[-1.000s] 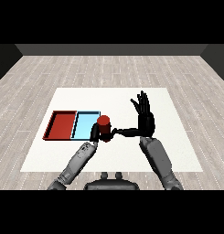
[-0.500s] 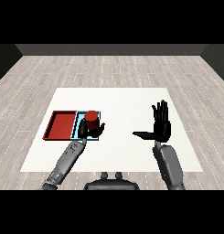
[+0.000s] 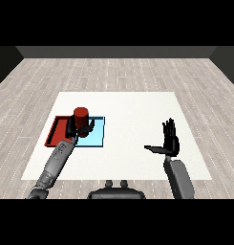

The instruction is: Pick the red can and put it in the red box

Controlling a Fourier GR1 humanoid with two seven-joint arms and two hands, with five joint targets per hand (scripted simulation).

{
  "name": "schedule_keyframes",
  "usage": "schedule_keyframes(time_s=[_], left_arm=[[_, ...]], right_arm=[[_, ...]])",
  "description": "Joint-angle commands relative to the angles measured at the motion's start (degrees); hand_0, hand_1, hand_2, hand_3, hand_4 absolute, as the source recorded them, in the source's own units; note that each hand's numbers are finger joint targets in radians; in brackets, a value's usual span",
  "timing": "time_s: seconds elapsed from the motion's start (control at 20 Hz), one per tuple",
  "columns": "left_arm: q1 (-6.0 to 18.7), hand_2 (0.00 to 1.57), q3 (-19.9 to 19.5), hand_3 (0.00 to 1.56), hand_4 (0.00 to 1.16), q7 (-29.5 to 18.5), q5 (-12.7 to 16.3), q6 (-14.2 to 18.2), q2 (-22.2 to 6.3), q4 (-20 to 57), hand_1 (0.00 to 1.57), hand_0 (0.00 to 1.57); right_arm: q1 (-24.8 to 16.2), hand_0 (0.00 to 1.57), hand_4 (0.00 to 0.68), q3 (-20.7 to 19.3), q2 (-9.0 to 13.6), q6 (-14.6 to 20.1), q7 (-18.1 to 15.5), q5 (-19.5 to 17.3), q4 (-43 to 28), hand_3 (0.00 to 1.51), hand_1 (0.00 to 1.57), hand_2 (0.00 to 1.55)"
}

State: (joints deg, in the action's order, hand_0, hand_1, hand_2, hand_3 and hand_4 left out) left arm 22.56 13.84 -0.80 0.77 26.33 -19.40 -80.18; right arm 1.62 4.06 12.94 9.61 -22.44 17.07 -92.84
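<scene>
The red can (image 3: 81, 118) stands upright in my left hand (image 3: 74, 128), whose fingers and thumb curl round its lower part. Hand and can hover over the seam between the red tray (image 3: 55, 131) and the light blue tray (image 3: 95, 136), which lie side by side at the table's left. Much of the red tray's right half is hidden behind my hand and forearm. My right hand (image 3: 170, 141) is raised over the table's right side, fingers straight and thumb spread out, holding nothing.
The white table (image 3: 132, 110) spreads around the trays, with bare surface between the light blue tray and my right hand. Beyond the table's edges lies a grey plank floor (image 3: 118, 72).
My left hand has carried the red can leftward, from beside the light blue tray to above the seam of the two trays. My right hand has drawn back to the right and lower.
</scene>
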Motion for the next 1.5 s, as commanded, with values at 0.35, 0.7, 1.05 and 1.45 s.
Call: schedule_keyframes(time_s=[0.35,0.7,1.05,1.45], left_arm=[[9.3,1.55,-9.8,1.46,1.10,-1.6,-2.6,-4.4,-6.6,29.7,1.57,1.57],[12.8,1.57,-15.4,1.49,1.06,-10.7,-3.1,-4.4,-7.1,52.7,1.57,1.57],[16.4,0.45,-13.9,0.33,0.72,-6.6,-8.0,-2.6,-8.6,68.1,0.33,0.33],[20.0,0.70,-16.4,0.00,0.51,-6.7,-6.7,-7.8,-8.2,74.6,0.71,0.71]], right_arm=[[2.3,0.00,0.000,-0.7,-1.1,-1.5,-2.9,-2.0,8.7,0.00,0.00,0.00],[1.7,0.00,0.000,-1.8,-1.1,-3.3,-6.4,-2.0,9.8,0.00,0.00,0.00],[2.3,0.00,0.000,-0.4,-1.7,0.2,-5.5,-5.4,5.7,0.00,0.00,0.00],[3.0,0.00,0.000,-2.4,-1.8,-3.5,-9.5,-3.0,9.4,0.00,0.00,0.00]])
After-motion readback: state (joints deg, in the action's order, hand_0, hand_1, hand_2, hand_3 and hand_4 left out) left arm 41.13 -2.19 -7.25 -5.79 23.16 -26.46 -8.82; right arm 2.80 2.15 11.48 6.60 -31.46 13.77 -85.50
